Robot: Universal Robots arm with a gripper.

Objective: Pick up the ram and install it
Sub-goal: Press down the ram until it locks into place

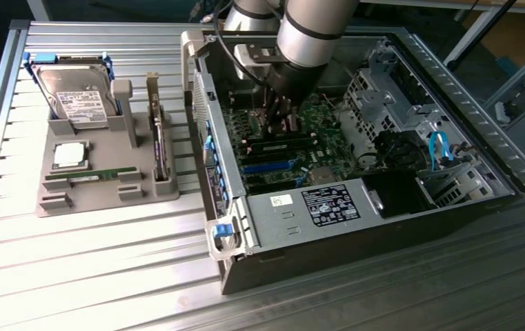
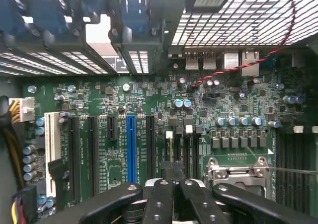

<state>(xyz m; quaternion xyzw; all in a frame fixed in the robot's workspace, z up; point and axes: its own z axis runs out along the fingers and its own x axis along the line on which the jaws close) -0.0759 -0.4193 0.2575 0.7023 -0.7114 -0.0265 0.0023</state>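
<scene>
I have the gripper (image 1: 283,118) down inside the case (image 1: 410,207), jaws closed, over the motherboard (image 2: 149,105); a ram (image 1: 90,175) lies in the tray (image 1: 105,200), centre left.

Case walls (image 1: 214,131) around claw (image 1: 281,117)

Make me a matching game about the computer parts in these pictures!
Things:
1. hard drive
2. processor chip
3. ram
4. long blue slot

Places:
A. on the motherboard inside the computer case
B. standing up at the back of the grey holder
C. lying flat in the holder's middle
D. lying low along the holder's front

Pairs: 1-B, 2-C, 3-D, 4-A
</scene>
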